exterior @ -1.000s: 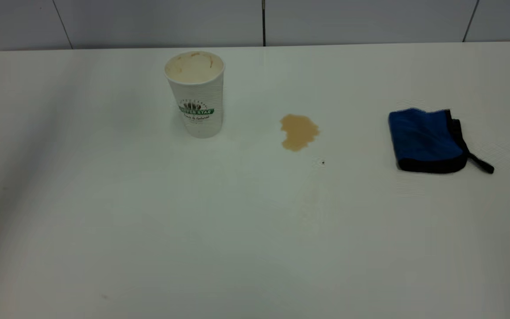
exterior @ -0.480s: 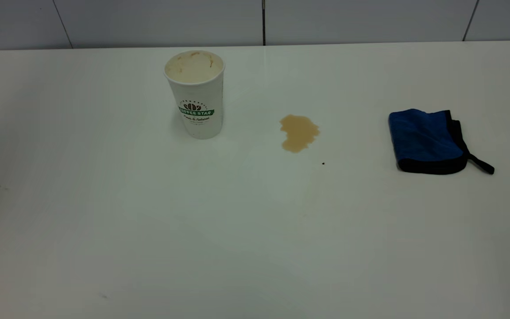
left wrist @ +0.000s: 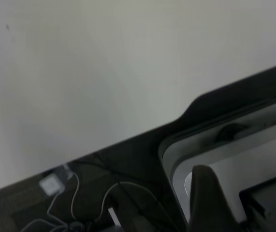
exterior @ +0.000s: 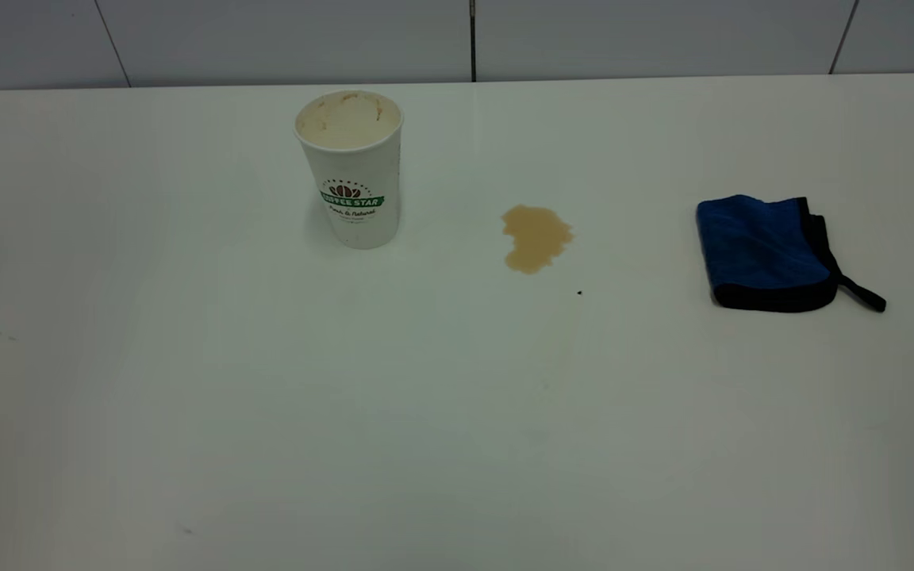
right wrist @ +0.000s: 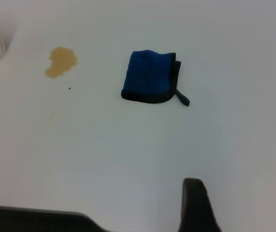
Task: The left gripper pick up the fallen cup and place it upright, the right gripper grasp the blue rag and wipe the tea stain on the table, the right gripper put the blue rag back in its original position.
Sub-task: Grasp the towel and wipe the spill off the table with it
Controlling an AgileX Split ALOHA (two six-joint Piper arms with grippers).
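White table (exterior: 266, 444): a plain smooth top is seen filling the exterior view, with a grey panelled wall (exterior: 282, 40) behind its far edge
Left gripper (left wrist: 210, 203): none of it is seen in the exterior view; in the left wrist view only one dark finger is shown, held past the table edge above a dark floor, a grey base plate (left wrist: 234, 159) and loose white cables (left wrist: 75, 193); whether it is apart or together cannot be told
Cup (exterior: 351, 168): it is stood upright left of centre toward the far edge, mouth up, with the green band facing the camera and brown marks shown on the cream inside; it is touched by nothing
Tea stain (exterior: 535, 236): a tan-brown blotch is seen on the table between the cup and the blue rag, apart from both; it is unwiped
Dark speck (exterior: 579, 292): a tiny dot is seen just near-right of the stain
Blue rag (exterior: 766, 252): it is laid folded and flat at the right, well apart from the stain, with black edging along its near and right sides and its thin black loop pointed right; it is not held
Right gripper (right wrist: 196, 205): none of it is seen in the exterior view; in the right wrist view one dark finger is shown over bare table, well short of the rag; its state cannot be told
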